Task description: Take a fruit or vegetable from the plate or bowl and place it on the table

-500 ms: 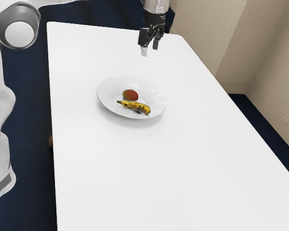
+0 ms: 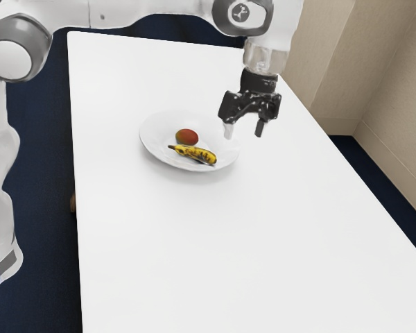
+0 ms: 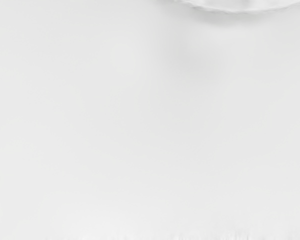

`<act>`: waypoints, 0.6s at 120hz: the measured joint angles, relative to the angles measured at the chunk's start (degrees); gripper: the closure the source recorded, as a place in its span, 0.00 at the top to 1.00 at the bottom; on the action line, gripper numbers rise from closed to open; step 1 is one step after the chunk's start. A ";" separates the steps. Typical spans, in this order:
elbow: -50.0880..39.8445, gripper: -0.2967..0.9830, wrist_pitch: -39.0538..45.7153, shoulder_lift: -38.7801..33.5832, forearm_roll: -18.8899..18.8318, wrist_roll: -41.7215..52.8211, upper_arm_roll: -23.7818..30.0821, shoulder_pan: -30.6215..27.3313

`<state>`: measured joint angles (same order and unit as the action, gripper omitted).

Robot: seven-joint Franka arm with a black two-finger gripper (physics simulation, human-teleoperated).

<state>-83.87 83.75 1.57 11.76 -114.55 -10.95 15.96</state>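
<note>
My gripper is open above the table in the exterior view, just off the plate's right edge, with nothing between its fingers. The white plate holds a reddish mango-like fruit and a yellow banana with dark spots. The banana lies beside the red fruit, on the side away from the table's far edge. In the wrist view, part of the plate's rim shows.
The white table stretches out around the plate. A beige wall stands beyond the table's edge at the exterior view's right.
My gripper has moved toward the exterior view's right and lower in that view, and its fingers now face the camera more broadly. The plate and both pieces of food have stayed put.
</note>
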 joint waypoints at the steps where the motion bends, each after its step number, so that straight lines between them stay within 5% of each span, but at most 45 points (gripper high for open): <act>1: -0.04 0.77 -0.03 0.29 0.11 1.03 1.43 -0.67; 13: -0.31 0.77 -0.55 1.77 0.23 13.25 15.63 -11.92; 32: -2.15 0.77 -1.05 1.15 -7.55 29.96 18.18 -27.70; 49: -17.34 0.77 0.85 -10.37 -9.80 43.81 13.37 -27.80; 72: -19.35 0.76 7.69 -9.67 -12.29 70.41 10.89 -22.46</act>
<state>-103.22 91.44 -8.10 -0.54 -44.14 -0.06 -6.50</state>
